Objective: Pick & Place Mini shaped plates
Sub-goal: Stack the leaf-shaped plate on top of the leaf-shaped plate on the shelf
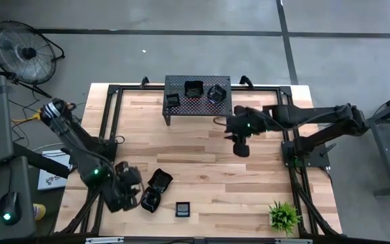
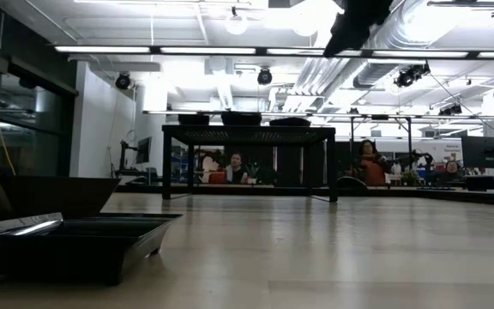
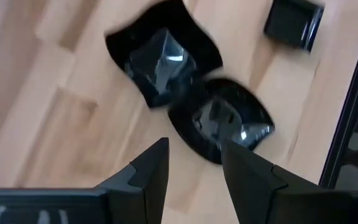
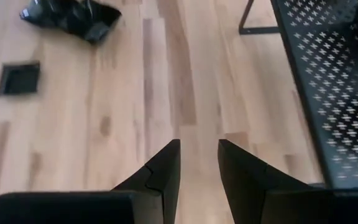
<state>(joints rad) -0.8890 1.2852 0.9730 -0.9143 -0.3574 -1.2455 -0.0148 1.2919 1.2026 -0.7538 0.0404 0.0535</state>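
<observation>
Three glossy black mini plates lie flat on the wood near the table's front left: a wavy-rimmed one (image 1: 160, 179) (image 3: 163, 56), a rounded one (image 1: 150, 199) (image 3: 222, 121) overlapping its edge, and a small square one (image 1: 183, 209) (image 3: 294, 23). Three more (image 1: 193, 88) rest on the black perforated stand (image 1: 197, 112) at the far middle. My left gripper (image 1: 135, 192) (image 3: 194, 149) hovers open beside the rounded plate, slanting down, nothing between its fingers. My right gripper (image 1: 241, 148) (image 4: 199, 149) hangs open and empty over the bare middle, in front of the stand.
A small green plant (image 1: 283, 215) stands at the front right corner. Black frame rails (image 1: 107, 122) run along the table's left and right sides. In the low view one plate (image 2: 67, 245) fills the near left. People sit in the room behind the table.
</observation>
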